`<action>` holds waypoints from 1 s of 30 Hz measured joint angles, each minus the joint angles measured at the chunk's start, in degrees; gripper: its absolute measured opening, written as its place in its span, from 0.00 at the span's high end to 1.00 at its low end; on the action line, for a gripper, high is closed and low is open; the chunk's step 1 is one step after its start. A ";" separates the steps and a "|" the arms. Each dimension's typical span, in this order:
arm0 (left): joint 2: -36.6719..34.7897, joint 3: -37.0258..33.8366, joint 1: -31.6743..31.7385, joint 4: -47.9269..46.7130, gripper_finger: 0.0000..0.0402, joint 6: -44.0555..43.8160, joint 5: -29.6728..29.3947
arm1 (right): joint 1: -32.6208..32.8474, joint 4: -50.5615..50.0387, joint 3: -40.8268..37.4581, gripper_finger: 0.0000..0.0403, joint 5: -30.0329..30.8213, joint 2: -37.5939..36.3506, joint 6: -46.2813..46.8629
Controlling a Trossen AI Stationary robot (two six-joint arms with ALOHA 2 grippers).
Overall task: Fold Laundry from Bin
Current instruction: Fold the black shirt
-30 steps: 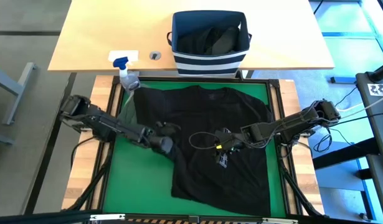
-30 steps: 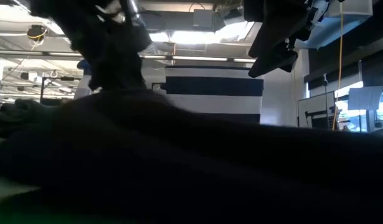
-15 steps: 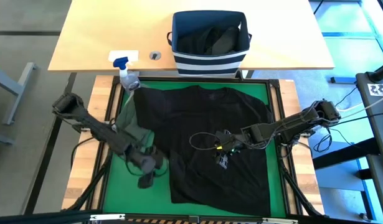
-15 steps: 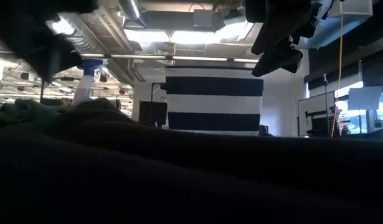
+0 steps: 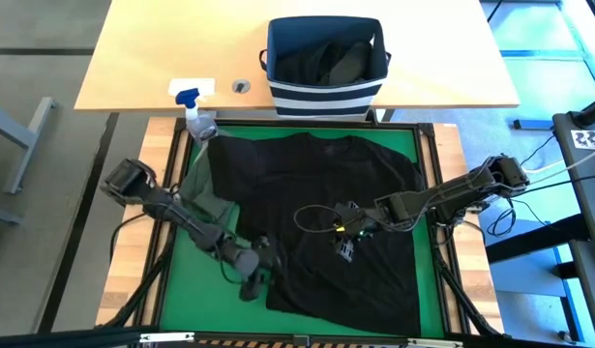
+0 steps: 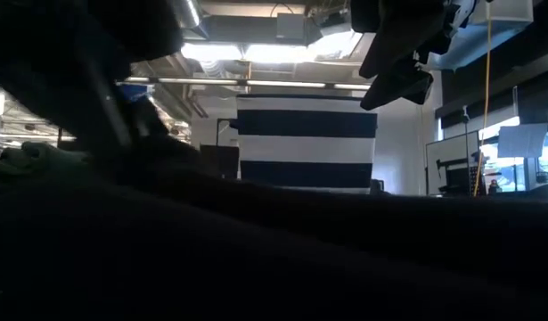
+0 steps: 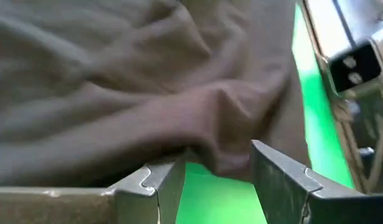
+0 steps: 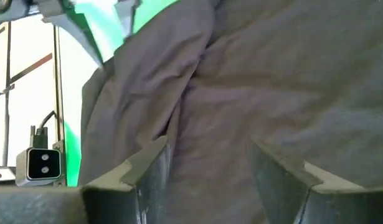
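Over on the left, the left end effector [image 5: 251,282] sits low at the near-left edge of the black shirt [image 5: 326,222]. Its fingers [image 7: 157,186] stand apart with a fold of cloth bulging between them, not clamped as far as I can see. Beside that arm an olive green garment [image 5: 202,188] peeks out from under the shirt's left side.

The shirt itself lies spread over the green mat [image 5: 195,290], still creased and with no fold made in it that I can spot. So I'd judge the work early: one piece laid out, folding yet to begin.

To the right, the right end effector [image 5: 347,242] hovers over the shirt's middle, its fingers [image 8: 147,165] also parted, gripping nothing.

Farther back on the counter [image 5: 142,58] the striped bin [image 5: 326,95] has dark clothing inside, so more remains to be pulled out and folded.
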 joint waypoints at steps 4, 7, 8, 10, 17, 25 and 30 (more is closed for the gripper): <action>-4.17 0.19 7.36 2.57 0.59 7.53 -4.52 | 0.03 -0.02 0.00 0.47 -0.01 0.00 0.04; -4.47 0.14 14.73 1.82 0.60 8.43 -12.59 | 0.03 -0.02 0.00 0.47 0.00 0.00 0.06; -4.37 0.01 17.33 0.77 0.61 8.29 -14.05 | 0.03 -0.01 0.00 0.47 -0.02 0.00 0.13; -4.33 -0.07 21.98 0.23 0.62 6.15 -12.95 | 0.03 0.03 0.00 0.47 -0.06 0.00 1.27; -13.32 1.17 22.53 -1.16 0.68 6.76 8.98 | 3.21 0.16 0.66 0.47 -1.94 -0.04 3.14; -17.08 0.29 4.64 -21.14 0.72 3.45 8.16 | 8.71 0.36 0.72 0.47 4.83 -0.07 3.40; -8.97 -1.43 -3.61 -19.10 0.74 2.29 4.84 | 9.01 0.37 0.72 0.47 6.08 -0.07 3.40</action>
